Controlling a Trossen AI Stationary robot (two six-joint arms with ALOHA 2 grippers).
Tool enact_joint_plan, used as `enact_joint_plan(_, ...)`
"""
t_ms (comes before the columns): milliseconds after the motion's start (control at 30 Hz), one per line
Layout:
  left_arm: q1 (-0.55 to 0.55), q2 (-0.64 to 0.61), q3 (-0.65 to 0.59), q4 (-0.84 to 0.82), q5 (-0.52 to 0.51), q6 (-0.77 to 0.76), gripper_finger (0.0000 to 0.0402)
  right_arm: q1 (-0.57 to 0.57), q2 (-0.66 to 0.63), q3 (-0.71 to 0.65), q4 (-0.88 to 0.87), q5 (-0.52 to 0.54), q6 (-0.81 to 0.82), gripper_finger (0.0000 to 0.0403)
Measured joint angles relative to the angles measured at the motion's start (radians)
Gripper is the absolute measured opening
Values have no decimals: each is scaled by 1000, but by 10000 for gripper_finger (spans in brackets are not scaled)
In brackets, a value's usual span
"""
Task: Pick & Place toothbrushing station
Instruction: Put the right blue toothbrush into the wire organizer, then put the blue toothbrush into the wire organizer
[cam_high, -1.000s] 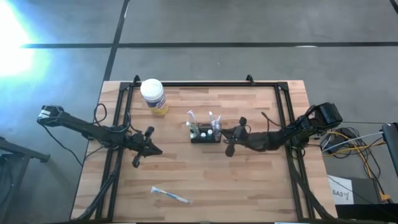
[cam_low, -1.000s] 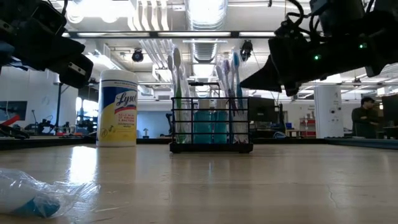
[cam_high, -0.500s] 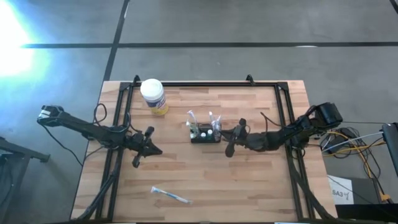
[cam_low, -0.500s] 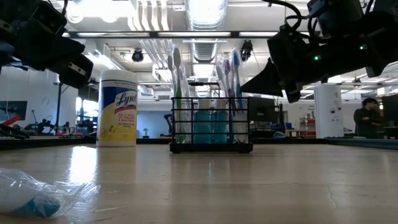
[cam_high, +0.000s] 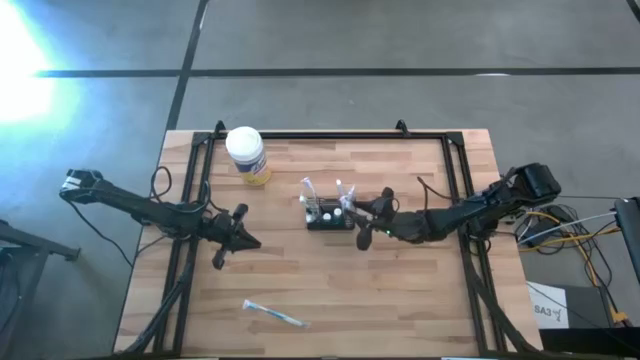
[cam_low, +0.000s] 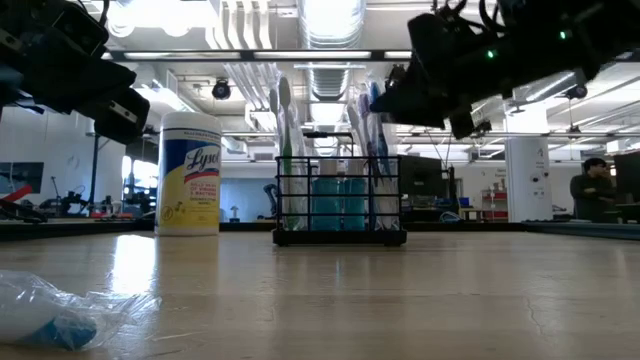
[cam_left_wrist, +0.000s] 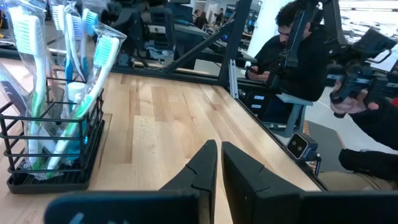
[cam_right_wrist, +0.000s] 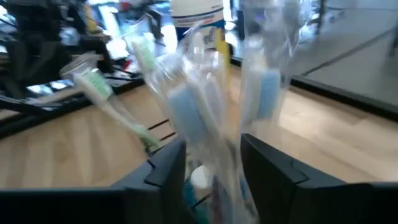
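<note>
Since a second ago, our right gripper (cam_high: 362, 222) has been rising a little and starting to open at the station's right end, where it already was. In the low view it is sitting up by the brush heads rather than beside the black frame. The station itself is standing where it was, near the middle of the table (cam_high: 420, 290), upright, with wrapped toothbrushes (cam_right_wrist: 186, 118) poking out of its top.

We are working the approach for the grasp. Our fingers (cam_right_wrist: 273, 180) are spread, and the right wrist view is showing the wrapped brushes rising between them. To do this well, we are judging that we should come lower so the fingers are closing on the wire frame, not on loose brushes or crinkly wrap, which would slip or pull out. Closing squarely across the frame should be keeping it from tipping as we lift.

Our left gripper (cam_high: 232, 240) is waiting left of the station, well apart, fingers pressed nearly together. A jar (cam_high: 246, 154) is standing near the far left corner.
</note>
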Motion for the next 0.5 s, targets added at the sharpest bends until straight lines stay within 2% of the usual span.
enact_joint_plan(267,0,-1,0,-24,46,-14,28,104,-66,269,-436,110,-53,184)
enact_joint_plan(500,0,-2,3,-99,46,-86,17,227,48,558,-734,99,-61,178)
